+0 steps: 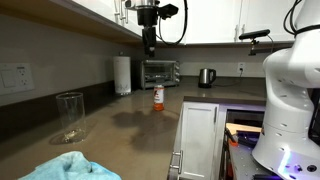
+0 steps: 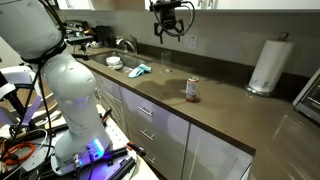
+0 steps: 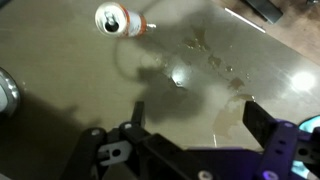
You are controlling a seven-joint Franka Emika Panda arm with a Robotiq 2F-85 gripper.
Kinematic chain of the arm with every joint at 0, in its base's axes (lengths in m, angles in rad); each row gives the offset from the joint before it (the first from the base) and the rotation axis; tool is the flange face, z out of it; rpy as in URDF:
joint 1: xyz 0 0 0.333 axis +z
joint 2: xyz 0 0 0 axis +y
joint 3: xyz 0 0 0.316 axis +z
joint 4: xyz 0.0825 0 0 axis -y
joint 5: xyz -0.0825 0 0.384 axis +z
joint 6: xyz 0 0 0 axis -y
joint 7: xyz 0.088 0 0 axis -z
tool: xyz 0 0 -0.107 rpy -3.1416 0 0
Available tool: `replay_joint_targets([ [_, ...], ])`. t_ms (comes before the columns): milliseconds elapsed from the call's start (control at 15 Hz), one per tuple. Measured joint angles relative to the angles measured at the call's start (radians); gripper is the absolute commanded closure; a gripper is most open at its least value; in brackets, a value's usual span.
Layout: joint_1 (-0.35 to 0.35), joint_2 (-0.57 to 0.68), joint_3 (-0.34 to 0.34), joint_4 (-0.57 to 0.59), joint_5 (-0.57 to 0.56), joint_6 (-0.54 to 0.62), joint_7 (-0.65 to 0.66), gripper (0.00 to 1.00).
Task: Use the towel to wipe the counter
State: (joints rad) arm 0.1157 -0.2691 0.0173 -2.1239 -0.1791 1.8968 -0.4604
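Note:
A light blue towel [image 1: 68, 167] lies crumpled on the brown counter [image 1: 120, 125] near the front in an exterior view, and next to the sink in an exterior view [image 2: 139, 70]. My gripper [image 1: 149, 44] hangs high above the counter, far from the towel, also seen in an exterior view [image 2: 166, 28]. In the wrist view the gripper [image 3: 195, 115] is open and empty, looking down at the bare counter with a wet smear [image 3: 215, 65]. A bit of the towel is at the right edge of the wrist view.
A drink can with a red label [image 1: 157, 97] stands mid-counter, seen too in an exterior view [image 2: 192, 90] and the wrist view [image 3: 118, 20]. A clear glass [image 1: 70, 115], paper towel roll [image 1: 122, 75], toaster oven [image 1: 160, 72], kettle [image 1: 206, 77], sink with faucet [image 2: 118, 52].

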Motion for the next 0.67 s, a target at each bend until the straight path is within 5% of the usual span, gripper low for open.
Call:
replay_joint_targets([
  [400,0.057,0.001,0.039,-0.076,0.024,0.304,-0.003,0.00],
  [667,0.066,0.017,0.043,-0.076,0.025,0.329,-0.007,0.00],
])
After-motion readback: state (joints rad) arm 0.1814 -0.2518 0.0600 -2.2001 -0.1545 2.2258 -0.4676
